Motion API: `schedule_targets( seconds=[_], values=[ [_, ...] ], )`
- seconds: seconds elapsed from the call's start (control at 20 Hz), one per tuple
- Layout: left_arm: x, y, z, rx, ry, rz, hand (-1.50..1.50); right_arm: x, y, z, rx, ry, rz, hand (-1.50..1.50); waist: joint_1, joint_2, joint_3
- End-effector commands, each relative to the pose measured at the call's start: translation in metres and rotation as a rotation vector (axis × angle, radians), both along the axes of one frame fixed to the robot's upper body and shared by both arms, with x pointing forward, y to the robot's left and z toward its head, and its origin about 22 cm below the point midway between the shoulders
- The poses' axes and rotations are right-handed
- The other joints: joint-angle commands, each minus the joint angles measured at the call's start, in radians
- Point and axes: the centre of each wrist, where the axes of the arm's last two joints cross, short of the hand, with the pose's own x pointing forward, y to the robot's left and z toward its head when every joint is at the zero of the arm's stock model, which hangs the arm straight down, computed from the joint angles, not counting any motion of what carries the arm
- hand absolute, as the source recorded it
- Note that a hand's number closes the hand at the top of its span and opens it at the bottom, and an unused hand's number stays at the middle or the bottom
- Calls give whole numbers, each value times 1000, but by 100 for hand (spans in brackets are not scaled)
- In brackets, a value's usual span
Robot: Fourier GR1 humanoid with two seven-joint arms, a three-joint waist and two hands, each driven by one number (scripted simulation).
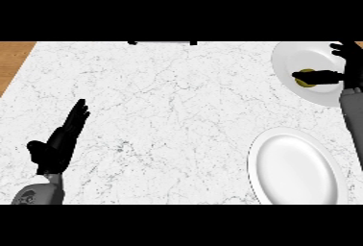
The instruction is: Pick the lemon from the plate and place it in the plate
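Already lemon [306, 78] under right hand [345, 67]

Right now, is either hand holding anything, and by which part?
The right hand is open over the lemon on the far plate, not holding it. The left hand holds nothing.

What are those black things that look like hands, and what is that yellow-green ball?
They are a robot's hands. The picture is taken from the robot's head, looking down at a white marble counter. The left hand rests open, fingers straight, holding nothing. The right hand has reached to the far plate, and its thumb and fingers are open over the ball, which is a lemon. Nearer the robot lies a second plate with nothing on it. The lemon is meant to go there.
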Motion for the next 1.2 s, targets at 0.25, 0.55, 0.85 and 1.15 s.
schedule_targets(
  seconds=[0.25,0.55,0.85,1.15],
  values=[
    [-4,6,3,-4,10,16,0,-27,-68,14,358,-258,-48,-150,-17,-6,0],
    [0,-3,11,1,-2,5,0,-99,-149,-17,400,-320,-74,-150,-18,-4,0],
    [-1,-6,0,11,-9,-9,0,-152,-186,-48,347,-285,15,-150,-7,1,1],
    [-12,-9,-13,-5,-7,-25,0,-189,-213,-52,294,-270,68,-150,3,4,2]
  ],
)
